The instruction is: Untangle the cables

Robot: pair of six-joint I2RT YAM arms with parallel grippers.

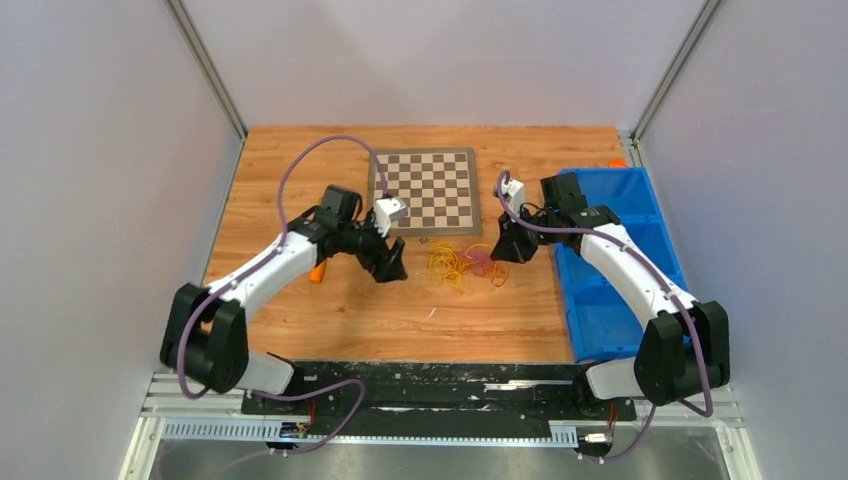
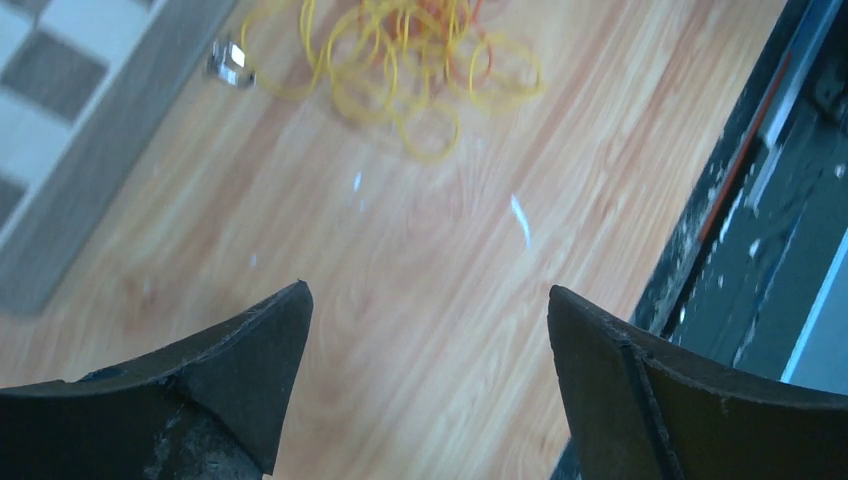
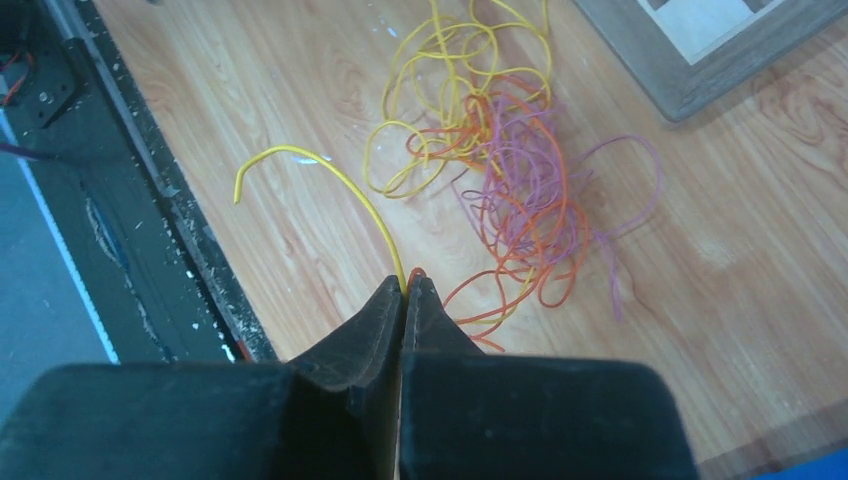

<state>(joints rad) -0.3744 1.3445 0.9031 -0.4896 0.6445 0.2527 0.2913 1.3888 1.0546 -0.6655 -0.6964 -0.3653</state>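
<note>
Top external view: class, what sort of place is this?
Probably a robotics test cell: left arm and right arm bolted to a wooden table, plain walls enclosing it, props like a chessboard and blue bin.

the table (image 1: 300,180) i see is smooth, faintly glossy wood grain. the cables (image 3: 520,200) look like shiny plastic. the fingers (image 2: 240,380) of my left gripper (image 2: 428,305) are matt and scuffed.
</note>
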